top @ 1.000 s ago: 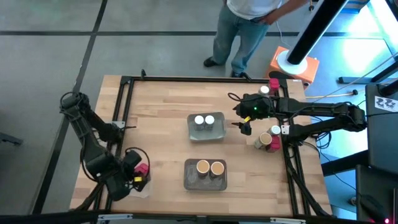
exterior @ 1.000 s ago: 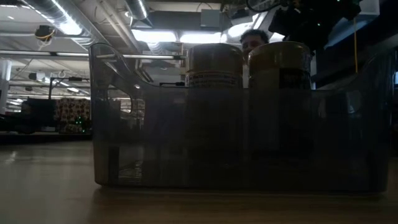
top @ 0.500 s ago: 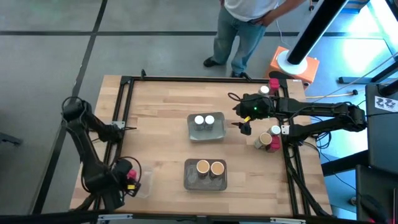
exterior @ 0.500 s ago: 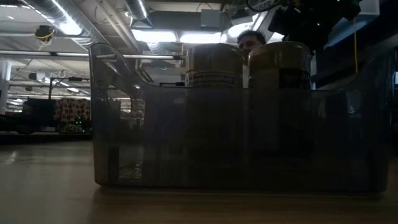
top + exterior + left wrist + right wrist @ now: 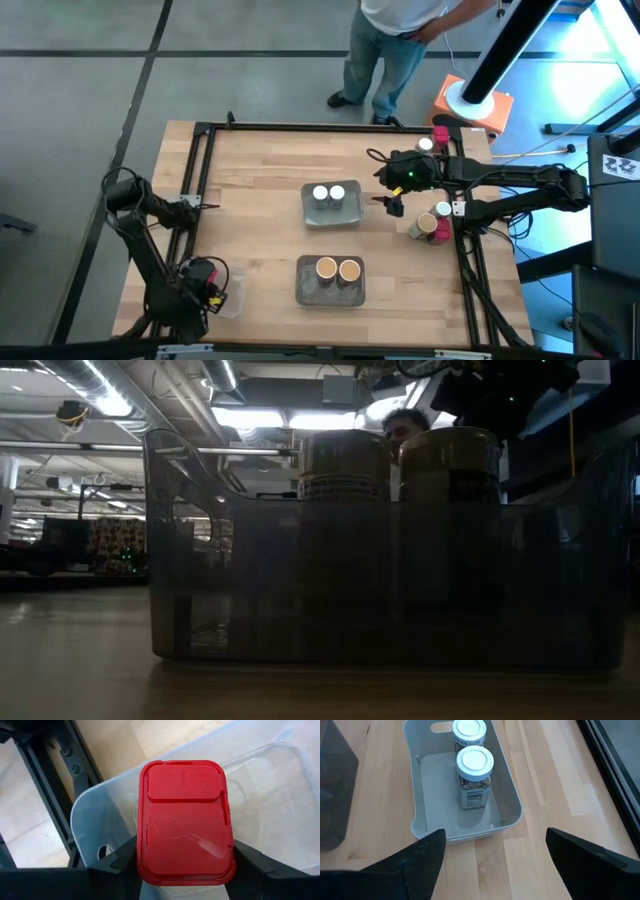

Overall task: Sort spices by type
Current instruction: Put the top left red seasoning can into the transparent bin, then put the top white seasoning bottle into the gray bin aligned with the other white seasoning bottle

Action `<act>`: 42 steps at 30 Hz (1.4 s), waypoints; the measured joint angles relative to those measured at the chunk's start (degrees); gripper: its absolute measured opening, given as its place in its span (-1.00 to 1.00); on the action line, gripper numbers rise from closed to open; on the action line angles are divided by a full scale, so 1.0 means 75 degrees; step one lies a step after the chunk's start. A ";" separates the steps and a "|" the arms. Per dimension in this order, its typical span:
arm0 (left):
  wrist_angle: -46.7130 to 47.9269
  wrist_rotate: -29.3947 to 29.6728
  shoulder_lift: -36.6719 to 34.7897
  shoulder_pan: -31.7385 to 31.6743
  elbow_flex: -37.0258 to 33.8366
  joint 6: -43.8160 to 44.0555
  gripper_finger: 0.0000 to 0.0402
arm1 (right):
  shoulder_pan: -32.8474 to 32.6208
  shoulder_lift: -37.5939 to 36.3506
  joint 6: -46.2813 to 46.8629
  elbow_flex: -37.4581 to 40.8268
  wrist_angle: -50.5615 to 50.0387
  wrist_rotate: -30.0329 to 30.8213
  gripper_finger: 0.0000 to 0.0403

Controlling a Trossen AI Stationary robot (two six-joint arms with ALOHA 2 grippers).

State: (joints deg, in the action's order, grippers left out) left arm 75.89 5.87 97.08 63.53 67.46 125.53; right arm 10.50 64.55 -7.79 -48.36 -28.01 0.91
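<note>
A person (image 5: 398,40) stands beyond the wooden table (image 5: 260,190), which bears three shallow trays (image 5: 308,213)

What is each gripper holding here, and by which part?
The left gripper grips the red packet by its two sides, over the clear tray. The right gripper is open, holding nothing.

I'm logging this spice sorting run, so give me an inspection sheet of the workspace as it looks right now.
Surface: wooden table, black frame.
Job's things: two white-lidded jars in grey tray; two tan-topped cylinders in dark tray; more spices at the right edge; red packet over clear tray.
Clutter: nothing seen.
Grippers: left pincer shut on the red packet, near-left corner; right pincer open, beside the grey tray.
Cables: black loops by the right arm.
Surroundings: person standing beyond the table.
</note>
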 joint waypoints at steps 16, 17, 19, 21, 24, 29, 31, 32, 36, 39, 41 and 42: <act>0.0075 -0.0353 -0.0557 0.0074 0.0440 -0.0057 0.31 | 0.0000 0.0006 0.0000 0.0000 -0.0002 -0.0003 0.70; 0.0111 -0.0169 -0.0684 0.0072 0.0553 -0.0040 0.31 | 0.0000 0.0006 0.0001 0.0000 0.0000 -0.0002 0.70; 0.0227 0.0372 -0.0932 0.0072 0.0827 0.0029 0.32 | 0.0000 0.0006 -0.0003 0.0000 0.0000 -0.0003 0.70; 0.0364 0.1067 -0.1154 0.0063 0.1077 0.0048 0.32 | 0.0000 0.0006 -0.0017 0.0000 0.0000 -0.0003 0.70; 0.0436 0.2494 -0.1439 -0.0080 0.1315 -0.0047 0.31 | 0.0000 0.0006 -0.0017 0.0000 0.0000 -0.0003 0.70; 0.0444 0.4713 -0.1662 -0.0744 0.1334 -0.1604 0.31 | 0.0000 0.0011 0.0003 0.0000 0.0011 -0.0058 0.70; 0.0497 0.5124 -0.1662 -0.1165 0.1332 -0.2403 0.32 | 0.0000 0.0026 0.0003 0.0001 0.0021 -0.0062 0.70; 0.0477 0.5306 -0.1662 -0.1377 0.1327 -0.2840 0.32 | 0.0000 0.0026 0.0003 0.0003 0.0006 -0.0061 0.70; 0.0108 0.5646 -0.1659 -0.2224 0.1306 -0.4798 0.32 | 0.0000 0.0026 0.0008 0.0003 -0.0190 0.0100 0.70; -0.0159 0.5651 -0.1659 -0.2825 0.1306 -0.6283 0.32 | 0.0000 0.0026 0.0042 -0.0149 -0.0714 0.0914 0.70; -0.0364 0.5689 -0.1659 -0.3211 0.1306 -0.7204 0.32 | 0.0000 0.0026 0.0051 -0.0315 -0.1001 0.1664 0.70; -0.0458 0.5726 -0.1659 -0.3412 0.1306 -0.7654 0.32 | 0.0000 0.0026 0.0081 -0.0404 -0.1159 0.2049 0.70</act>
State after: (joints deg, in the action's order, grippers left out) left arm 72.45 48.82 84.64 37.94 77.25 68.13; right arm 10.51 64.75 -7.19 -51.39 -36.70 16.27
